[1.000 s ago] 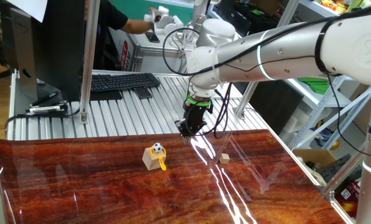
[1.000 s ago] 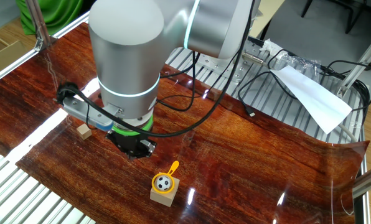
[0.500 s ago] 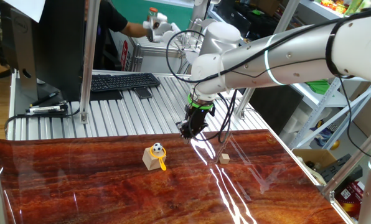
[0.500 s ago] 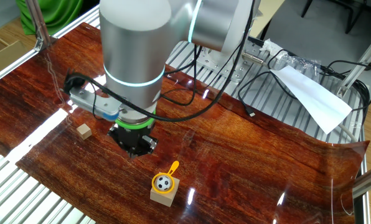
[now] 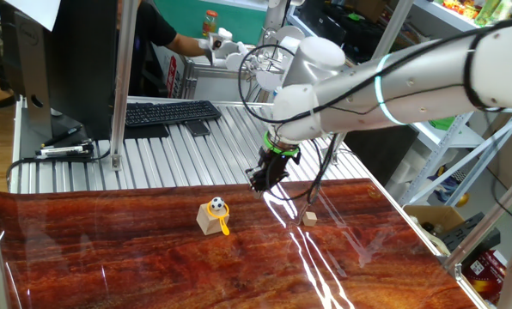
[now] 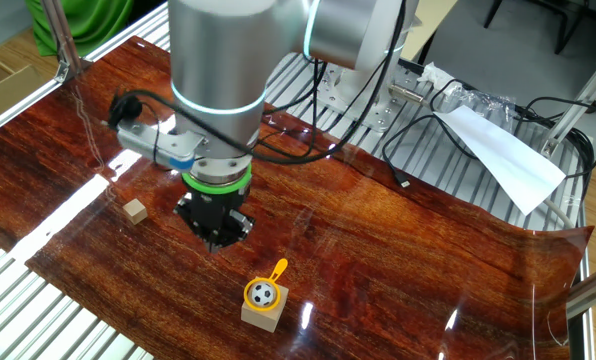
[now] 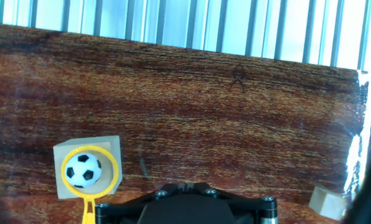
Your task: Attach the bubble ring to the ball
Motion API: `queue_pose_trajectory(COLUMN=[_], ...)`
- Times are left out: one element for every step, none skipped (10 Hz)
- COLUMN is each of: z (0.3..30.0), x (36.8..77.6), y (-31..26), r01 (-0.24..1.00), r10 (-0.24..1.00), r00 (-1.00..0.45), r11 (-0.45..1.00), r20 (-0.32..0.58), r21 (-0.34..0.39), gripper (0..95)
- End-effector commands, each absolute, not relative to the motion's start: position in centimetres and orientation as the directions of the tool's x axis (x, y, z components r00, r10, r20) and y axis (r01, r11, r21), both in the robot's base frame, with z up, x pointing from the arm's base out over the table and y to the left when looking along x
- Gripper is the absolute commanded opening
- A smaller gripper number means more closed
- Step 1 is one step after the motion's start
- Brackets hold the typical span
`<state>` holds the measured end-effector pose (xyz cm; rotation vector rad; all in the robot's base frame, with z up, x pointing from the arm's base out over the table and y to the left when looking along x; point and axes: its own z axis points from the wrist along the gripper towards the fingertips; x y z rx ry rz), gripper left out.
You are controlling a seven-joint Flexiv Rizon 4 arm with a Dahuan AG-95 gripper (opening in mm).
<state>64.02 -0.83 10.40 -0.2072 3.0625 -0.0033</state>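
Note:
The ball [image 7: 84, 169], white with black patches, sits on top of a light wooden cube [image 7: 106, 148]. The yellow-orange bubble ring [image 7: 87, 210] lies with its loop around the ball and its handle sticking out past the cube's edge. They also show in one fixed view, ball [image 5: 216, 205] and ring [image 5: 225, 227], and in the other, ball [image 6: 264, 294] and ring [image 6: 277, 268]. My gripper [image 5: 263, 180] hangs above the table, apart from the cube, shut and empty; it also shows in the other fixed view [image 6: 216, 236] and the hand view [image 7: 185, 185].
A small plain tan cube [image 5: 309, 219] lies on the wooden table top on the gripper's other side, also in the other fixed view [image 6: 134, 210] and the hand view [image 7: 325, 202]. A keyboard [image 5: 170, 112] lies on the slatted metal behind, and a person's arm reaches in at the back.
The arm's upper links have swung and the gripper has shifted slightly away from the cube. The ball, ring and cubes have not moved.

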Motion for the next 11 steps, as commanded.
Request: queue_pose_trajectory(z=[10.3,10.4,10.4,10.4,10.4,10.4,10.4,10.4,10.5,10.5,10.7], x=[64.2,64.2,63.9,63.7,63.3,63.1,62.9,62.7,62.3,62.3,62.3], y=[-0.7,-0.8,-1.2,-1.6,-2.2,-2.4,-2.7,-3.0,-3.3,-3.4,-3.2], r01=[-0.135,-0.144,-0.150,-0.154,-0.165,-0.166,-0.174,-0.178,-0.182,-0.178,-0.176], r10=[-0.135,-0.144,-0.149,-0.153,-0.163,-0.165,-0.172,-0.176,-0.180,-0.176,-0.175], r00=[-0.990,-0.988,-0.988,-0.987,-0.985,-0.985,-0.984,-0.983,-0.982,-0.983,-0.984], r11=[0.991,0.990,0.989,0.988,0.986,0.986,0.984,0.983,0.983,0.983,0.984], r20=[-0.050,-0.046,-0.048,-0.051,-0.052,-0.052,-0.052,-0.052,-0.051,-0.045,-0.043], r21=[-0.002,0.001,0.010,0.025,0.029,0.031,0.033,0.033,0.036,0.037,0.038], gripper=[0.0,0.0,0.0,0.0,0.0,0.0,0.0,0.0,0.0,0.0,0.0])
